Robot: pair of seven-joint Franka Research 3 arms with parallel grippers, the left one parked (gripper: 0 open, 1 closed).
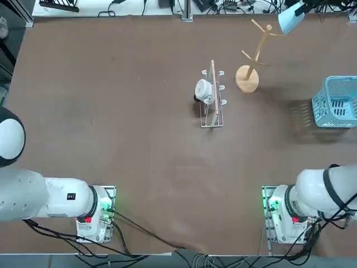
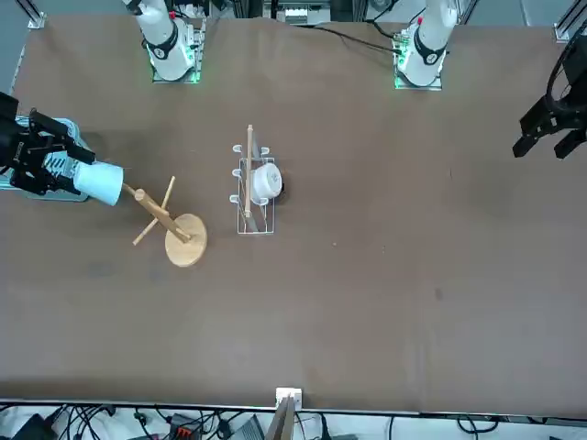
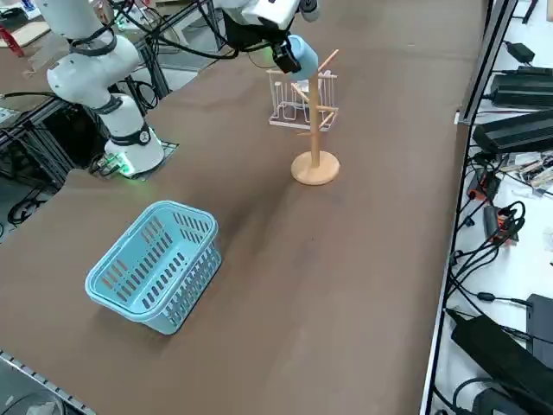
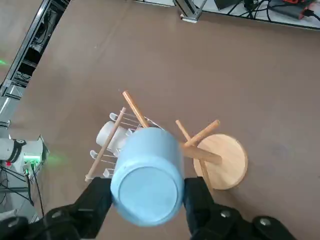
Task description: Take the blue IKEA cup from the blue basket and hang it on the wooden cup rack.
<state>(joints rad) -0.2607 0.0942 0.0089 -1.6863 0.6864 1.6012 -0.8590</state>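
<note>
Brown counter (image 1: pixel 111 111). Near centre in top view: wire-and-wood flat rack (image 1: pixel 212 100), upright, with white cup (image 1: pixel 203 91) lying against its left face. Just right of that: wooden cup rack (image 1: pixel 254 58), disc base on counter, pole and pegs bare. At upper tip of cup rack: blue IKEA cup (image 1: pixel 290 20), off the counter, tilted, clamped between the fingers of the right pincer (image 4: pixel 147 192). Wrist view: fingers (image 4: pixel 95 200) pressed on both sides of cup, closed bottom facing camera, open mouth toward the pegs. Whether cup touches a peg: cannot tell. Far right edge: blue basket (image 1: pixel 338 103), resting on counter, nothing inside, well apart from cup rack.
</note>
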